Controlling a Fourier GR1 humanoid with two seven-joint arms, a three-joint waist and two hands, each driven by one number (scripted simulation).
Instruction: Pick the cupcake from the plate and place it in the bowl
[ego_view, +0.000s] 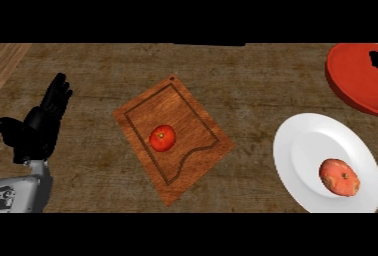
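— Nearest to us, that white plate (295, 165) is sitting at the near right, running off the edge of the view, and the reddish-orange round thing (339, 177) lying on it looks to be the cupcake, though I am seeing no paper case or frosting on it.

— And the bowl?

— A red bowl (353, 75) is showing at the far right, only partly in view, close beside the plate.

— What is the left hand (38, 127) doing?

— It is resting at the left edge, fingers straight and pointing away, holding nothing. A bit of the right hand is showing at the right edge.

— And in the middle?

— A wooden cutting board (177, 115) is lying at an angle on the brown counter (244, 70), with a small red tomato (162, 137) sitting on it, touching nothing else.
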